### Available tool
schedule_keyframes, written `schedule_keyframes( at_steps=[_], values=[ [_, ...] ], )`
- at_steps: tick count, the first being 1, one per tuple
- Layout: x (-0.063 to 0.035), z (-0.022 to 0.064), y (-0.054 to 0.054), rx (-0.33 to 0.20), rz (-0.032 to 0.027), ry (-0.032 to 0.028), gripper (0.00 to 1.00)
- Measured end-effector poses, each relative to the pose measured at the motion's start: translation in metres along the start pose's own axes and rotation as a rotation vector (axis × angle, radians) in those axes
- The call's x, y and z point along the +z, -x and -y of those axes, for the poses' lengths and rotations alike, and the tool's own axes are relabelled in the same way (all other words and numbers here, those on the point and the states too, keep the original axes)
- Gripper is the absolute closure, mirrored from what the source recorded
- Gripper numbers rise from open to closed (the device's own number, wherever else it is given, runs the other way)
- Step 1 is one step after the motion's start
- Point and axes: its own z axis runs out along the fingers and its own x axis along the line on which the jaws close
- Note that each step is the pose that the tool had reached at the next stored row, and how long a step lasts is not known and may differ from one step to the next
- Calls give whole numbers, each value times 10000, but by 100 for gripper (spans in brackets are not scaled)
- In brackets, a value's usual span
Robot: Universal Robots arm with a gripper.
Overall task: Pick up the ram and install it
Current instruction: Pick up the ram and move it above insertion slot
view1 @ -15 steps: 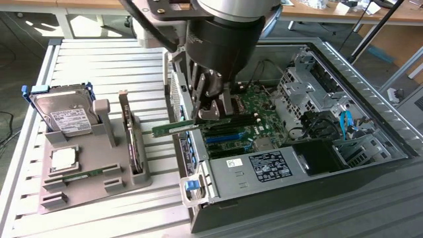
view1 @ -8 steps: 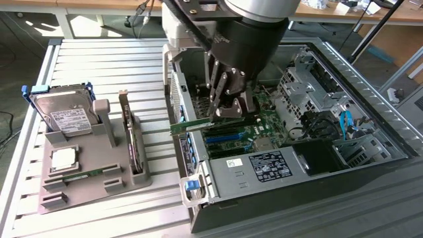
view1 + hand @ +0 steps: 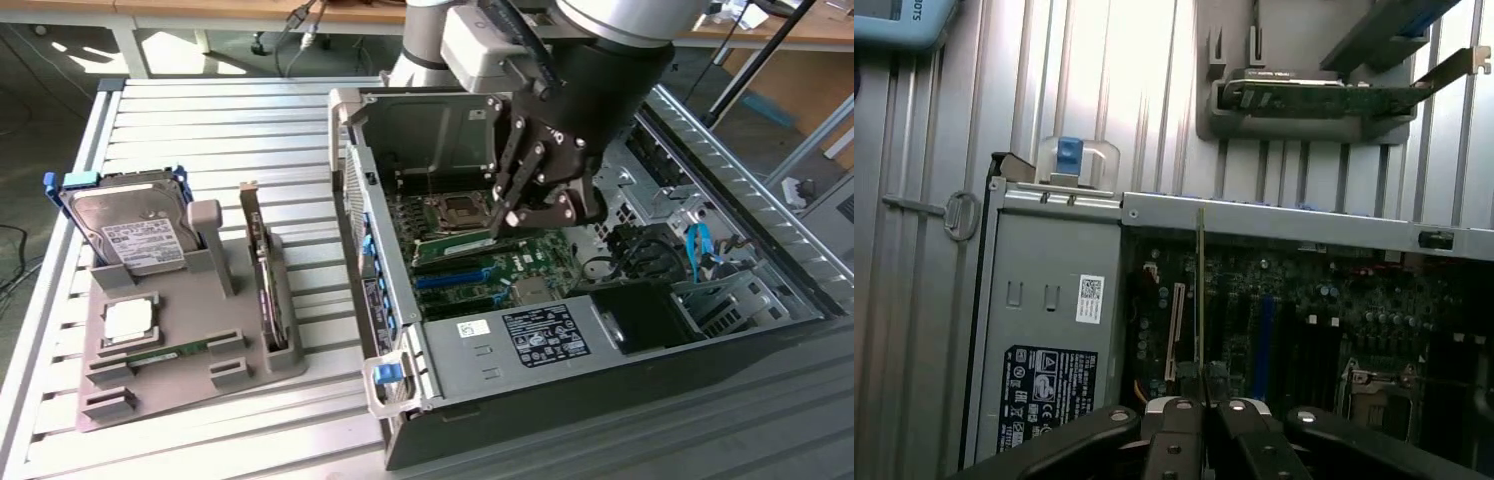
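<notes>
— Holding anything?
— Yes. Pinched narrow on the ram (image 3: 454,244), nearly together, with just the thin green stick between the fingertips (image 3: 1172,425).
— Where, exactly?
— Down inside the open computer case (image 3: 350,200), low over the motherboard (image 3: 521,268), just beside the processor socket (image 3: 461,208). Cannot tell whether seated in a slot or a touch above.
— Why gripped by the flat faces like that?
— Probably to keep the stick on edge, contact side down, lined up with the long slots. Also leaves the gripper (image 3: 514,222) standing above, apart from the case walls.
— And the second stick (image 3: 167,352)?
— Standing on its long edge in the grey holder (image 3: 267,365) on the table, well apart from the case, toward the exterior view's left, near the upright expansion card (image 3: 267,280) and the hard drive (image 3: 127,235). Parked in cut-outs there, presumably for an easy grab from above.
</notes>
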Motion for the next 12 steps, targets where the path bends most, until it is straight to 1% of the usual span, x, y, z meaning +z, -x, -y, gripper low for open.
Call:
schedule_keyframes(
  at_steps=[1, 5, 6, 7, 10, 12],
  values=[
    [-4, 68, -7, 0, -1, 1, 88],
    [-12, 282, -29, 0, -1, 3, 88],
    [-14, 314, -32, 0, 0, 3, 88],
    [-16, 372, -38, 0, 0, 3, 88],
    [-22, 509, -52, 0, 0, 5, 88],
    [-24, 562, -58, 0, 1, 5, 88]
  ],
)
